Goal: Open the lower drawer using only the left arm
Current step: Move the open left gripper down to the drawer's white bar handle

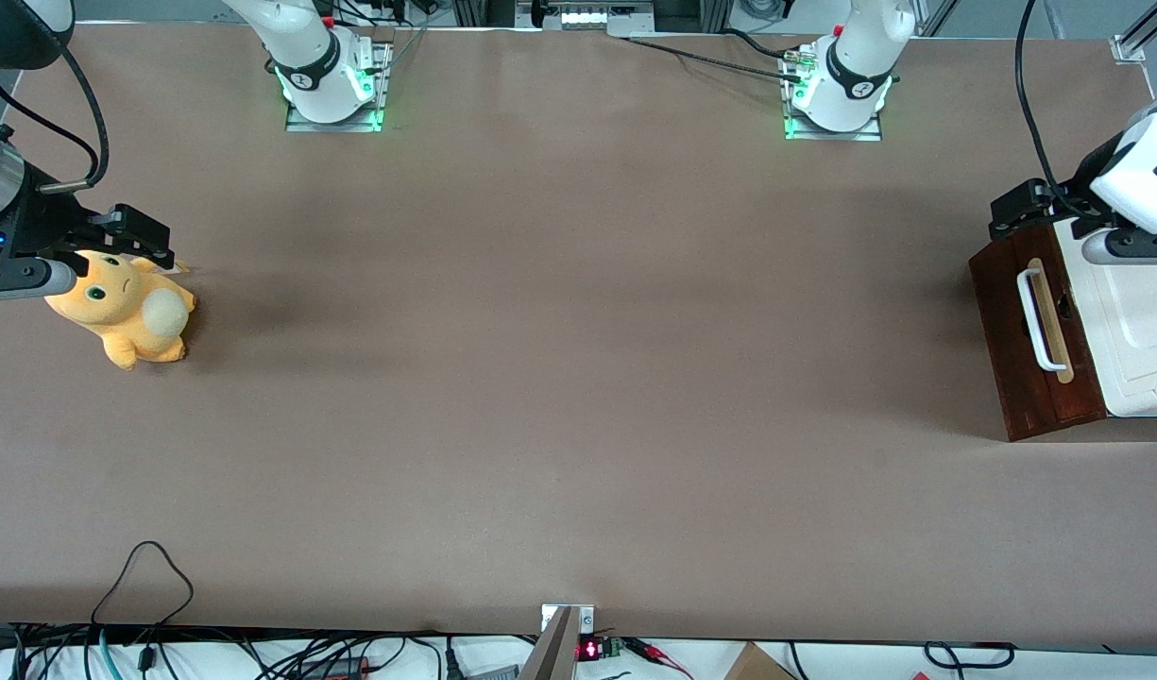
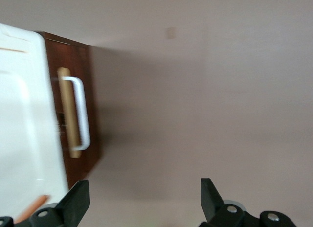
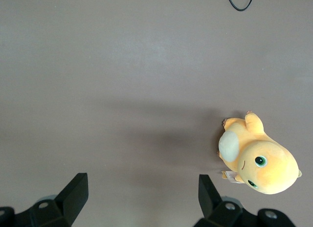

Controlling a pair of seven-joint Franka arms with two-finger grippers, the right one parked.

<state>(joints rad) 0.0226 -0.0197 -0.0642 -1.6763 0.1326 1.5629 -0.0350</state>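
The cabinet stands at the working arm's end of the table, under a white moulded top (image 1: 1131,321). Its dark reddish-brown front, the lower drawer (image 1: 1008,331) (image 2: 90,85), carries a white bar handle (image 1: 1036,319) (image 2: 82,112) on a pale wood strip. None of the drawer's inside shows. The white left arm (image 1: 1145,179) hangs over the cabinet's corner farthest from the front camera. Its black gripper (image 1: 1012,219) (image 2: 145,188) is above the table just in front of the drawer, open wide and holding nothing. It is apart from the handle.
A yellow plush toy (image 1: 129,312) (image 3: 259,161) lies toward the parked arm's end of the table. The two arm bases (image 1: 328,80) (image 1: 838,90) stand along the edge farthest from the front camera. Cables (image 1: 144,576) trail at the nearest edge.
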